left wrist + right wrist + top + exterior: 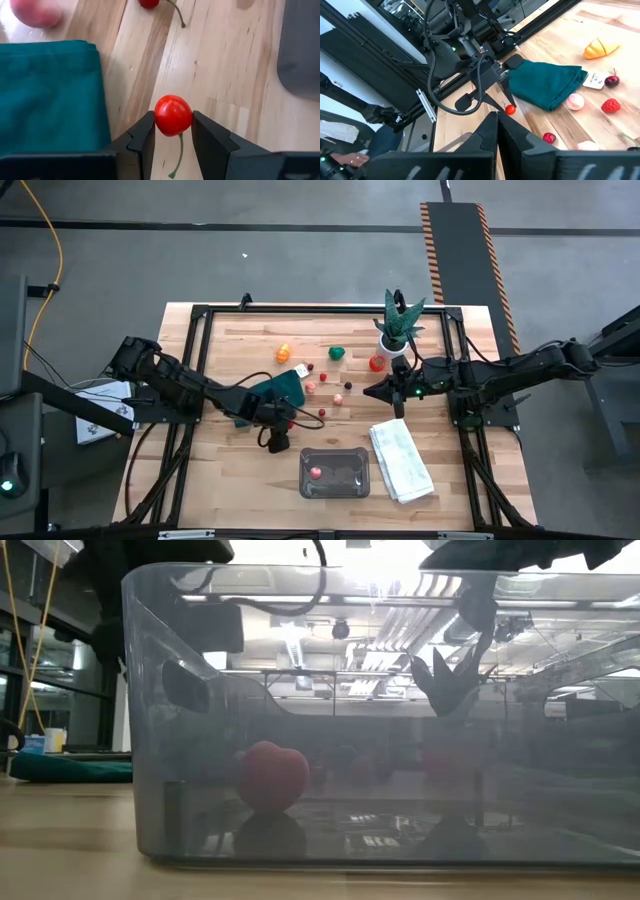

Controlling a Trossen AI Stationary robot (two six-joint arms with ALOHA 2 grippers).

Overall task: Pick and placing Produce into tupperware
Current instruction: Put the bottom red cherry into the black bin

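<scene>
A wooden table [250,470] seen from above, with two dark arms reaching in from either side. Near the front edge sits the tupperware [335,473], a clear greyish container already holding one pink-red piece of produce [316,473]. The left gripper [279,438] hangs just beside the container's back-left corner, closer to it than the right gripper [397,392], which waits with its fingers pressed together near the potted plant [398,328]. The left fingers [141,140] are partly closed on a small red cherry [173,115], its stem trailing down between them. The container lies a short way forward and to the right of this held cherry, so the carry looks brief. More produce lies scattered behind, by a dark green cloth [280,388].
</scene>
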